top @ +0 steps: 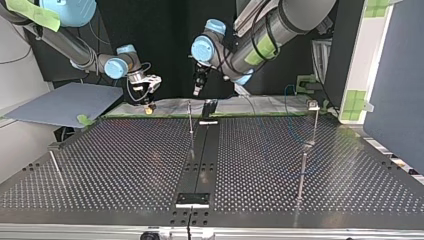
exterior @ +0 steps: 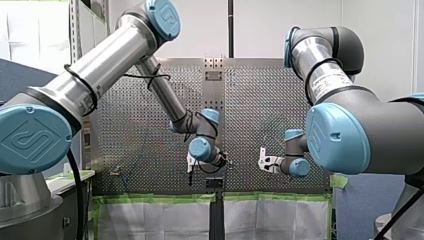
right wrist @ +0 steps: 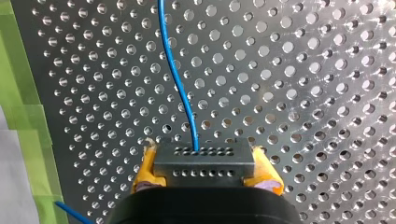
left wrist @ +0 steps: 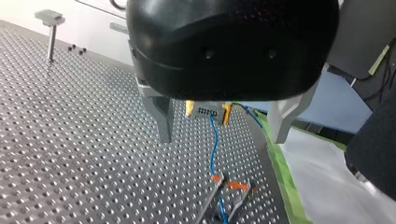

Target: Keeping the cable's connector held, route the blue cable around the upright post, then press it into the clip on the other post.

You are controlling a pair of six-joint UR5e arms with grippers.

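Steel table [top: 125,160], full of holes, carries thin uprights; 1 post [top: 190,122] stands near its far middle. My left gripper [left wrist: 222,137] hangs above the table, its 2 fingers spread wide and holding nothing. My right gripper [right wrist: 205,171] pinches the black connector [right wrist: 204,161] between yellow pads, just above the table. From it the blue cable [right wrist: 180,84] trails away across the holes.

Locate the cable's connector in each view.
Front view: not discernible at my right gripper.
Top view: too small to tell, at that gripper.
Left wrist view: connector ahead of my left gripper.
Right wrist view: connector in my right gripper's jaws.
Shared landmark: my right gripper.
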